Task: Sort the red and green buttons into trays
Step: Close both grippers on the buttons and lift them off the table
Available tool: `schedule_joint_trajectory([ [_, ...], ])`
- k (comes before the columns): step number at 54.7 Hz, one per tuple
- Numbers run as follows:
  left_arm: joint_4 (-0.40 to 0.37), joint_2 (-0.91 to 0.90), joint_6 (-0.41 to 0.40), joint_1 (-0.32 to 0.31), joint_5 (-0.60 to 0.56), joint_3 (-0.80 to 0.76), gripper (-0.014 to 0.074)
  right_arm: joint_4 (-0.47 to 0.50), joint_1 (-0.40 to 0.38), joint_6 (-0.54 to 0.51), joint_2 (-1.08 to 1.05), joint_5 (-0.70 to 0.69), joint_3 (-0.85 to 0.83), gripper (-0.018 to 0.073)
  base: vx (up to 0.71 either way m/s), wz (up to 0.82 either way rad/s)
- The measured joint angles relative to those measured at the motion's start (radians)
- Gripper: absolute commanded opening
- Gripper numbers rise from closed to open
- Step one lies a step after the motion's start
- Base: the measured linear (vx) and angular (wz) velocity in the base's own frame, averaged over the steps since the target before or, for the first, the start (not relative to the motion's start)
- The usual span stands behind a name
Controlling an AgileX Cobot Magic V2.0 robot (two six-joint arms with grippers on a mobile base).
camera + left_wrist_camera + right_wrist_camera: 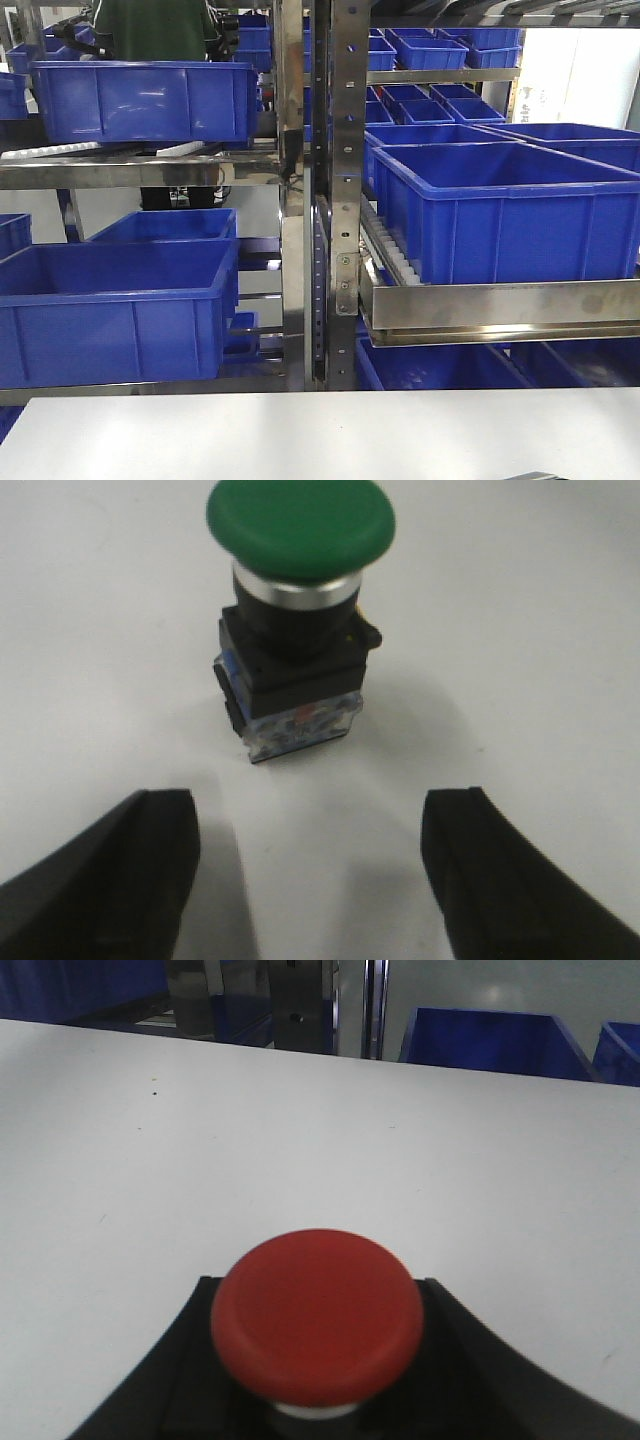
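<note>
In the left wrist view the green button (298, 610) rests on the white table (520, 660), its green cap on top and its black-grey block below. My left gripper (310, 802) is open, its black fingertips (150, 840) spread just short of the block, with only bare table between them. In the right wrist view the red button (317, 1315) sits between the black fingers (190, 1360) of my right gripper (317, 1284), which is shut on it above the table. The button's body is hidden under the red cap. The trays are out of view.
Beyond the far edge of the table (300, 435) stands a metal rack (335, 200) with deep blue crates (500, 215) on several shelves, one low at the left (110, 305). The right wrist view shows more blue crates (480, 1040) past the table edge.
</note>
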Motion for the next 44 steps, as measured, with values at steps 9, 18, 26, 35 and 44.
schedule_joint_trajectory([
  [9,0.014,0.029,-0.001,0.0,-0.007,-0.062,0.0586,0.001,0.0,0.0,0.0,0.0,0.0,-0.0008,0.0,0.0],
  [18,0.015,0.033,-0.001,0.0,-0.008,-0.105,0.0586,0.001,0.0,0.0,0.0,0.0,0.0,-0.0008,0.0,0.0],
  [26,0.017,0.038,-0.001,0.0,-0.007,-0.148,0.0586,0.002,0.0,0.0,0.0,0.0,0.0,-0.0008,0.0,0.0],
  [35,0.037,0.044,-0.001,0.0,-0.007,-0.219,0.049,0.019,0.0,0.0,0.0,0.0,0.0,-0.0008,0.0,0.0],
  [44,0.042,0.044,-0.021,0.0,-0.007,-0.245,0.0161,0.042,0.0,0.0,0.0,0.0,0.0,-0.0008,0.0,0.0],
])
